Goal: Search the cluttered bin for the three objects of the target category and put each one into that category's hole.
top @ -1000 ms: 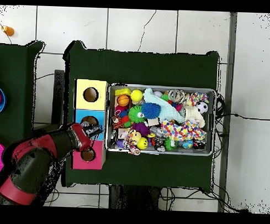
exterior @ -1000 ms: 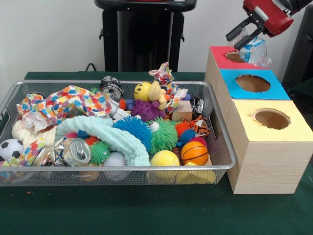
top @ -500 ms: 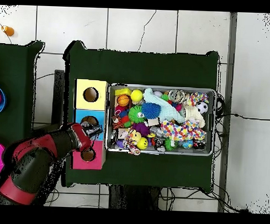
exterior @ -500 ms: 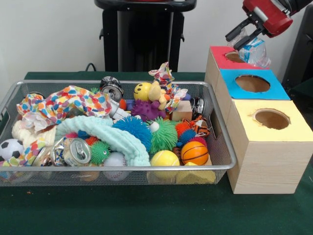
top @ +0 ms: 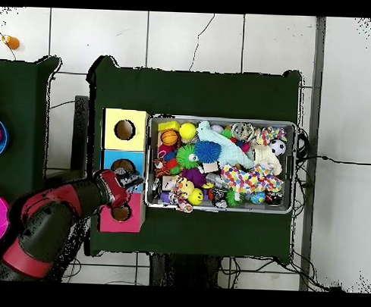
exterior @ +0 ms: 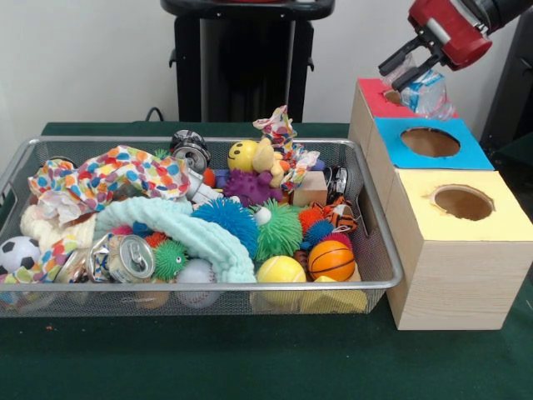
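Observation:
My gripper [exterior: 405, 68] hangs over the red-topped box [exterior: 381, 103], shut on a crumpled clear plastic bottle [exterior: 425, 90] with a blue label. The bottle dangles just above the red box's hole [exterior: 398, 97]. In the overhead view the gripper [top: 131, 186] sits between the blue box's hole [top: 123, 166] and the red box's hole [top: 120, 213]; the bottle is too small to make out there. The wire bin [exterior: 376, 233] is packed with balls, cans, cloth and toys.
A blue-topped box [exterior: 466, 153] and a yellow-topped box [exterior: 500, 218] stand in a row with the red one, right of the bin. A crushed can [exterior: 129, 257], an orange basketball [exterior: 331, 260] and a yellow ball [exterior: 281, 270] lie near the bin's front.
My gripper has shifted slightly left and down in the front view with the bottle, closer over the red box's hole. The bin's contents have not moved.

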Available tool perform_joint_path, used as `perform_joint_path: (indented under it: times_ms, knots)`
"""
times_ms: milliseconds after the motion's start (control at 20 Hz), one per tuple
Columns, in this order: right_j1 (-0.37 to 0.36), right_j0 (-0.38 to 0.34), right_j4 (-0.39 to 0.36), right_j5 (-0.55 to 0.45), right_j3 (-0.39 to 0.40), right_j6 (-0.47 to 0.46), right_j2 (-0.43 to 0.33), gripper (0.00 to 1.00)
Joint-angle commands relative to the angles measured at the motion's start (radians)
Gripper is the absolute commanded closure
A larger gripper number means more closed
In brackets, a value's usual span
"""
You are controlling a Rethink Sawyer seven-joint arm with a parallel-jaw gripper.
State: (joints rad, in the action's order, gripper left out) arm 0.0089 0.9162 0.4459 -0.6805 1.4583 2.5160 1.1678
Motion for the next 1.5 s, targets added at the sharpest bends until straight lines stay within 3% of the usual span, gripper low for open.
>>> perform_joint_path:
  times_ms: [50,1500]
  knots:
    - [0.070,-0.009,0.023,0.003,-0.075,0.231,-0.125,1.00]
    - [0.132,-0.014,0.075,-0.090,-0.163,0.306,-0.078,1.00]
